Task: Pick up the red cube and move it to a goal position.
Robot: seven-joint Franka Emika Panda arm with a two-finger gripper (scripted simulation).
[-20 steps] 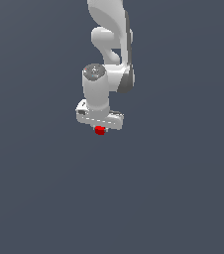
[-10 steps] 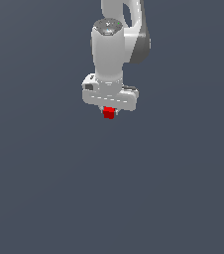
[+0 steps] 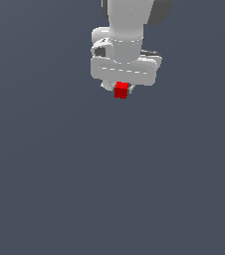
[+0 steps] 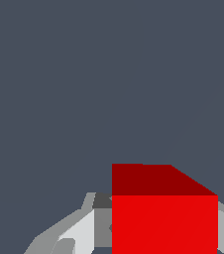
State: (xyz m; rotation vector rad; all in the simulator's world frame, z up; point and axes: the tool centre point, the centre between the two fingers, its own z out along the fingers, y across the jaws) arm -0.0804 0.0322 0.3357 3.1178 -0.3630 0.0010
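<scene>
The red cube (image 3: 121,91) sits clamped in the pincer (image 3: 120,89), lifted off the bench (image 3: 109,189) toward its far edge, presumably for carrying. No goal marker shows.

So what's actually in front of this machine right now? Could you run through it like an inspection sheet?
Surface: plain dark grey-blue ground, no markings seen.
Job's things: small bright red matte cube, held between the pincer's fingers; it fills the lower part of the wrist view.
Clutter: nothing seen.
Grippers: white robot pincer, shut on the cube.
Cables: nothing seen.
Surroundings: the white arm reaches in from the top of the exterior view; no goal marker seen.
</scene>
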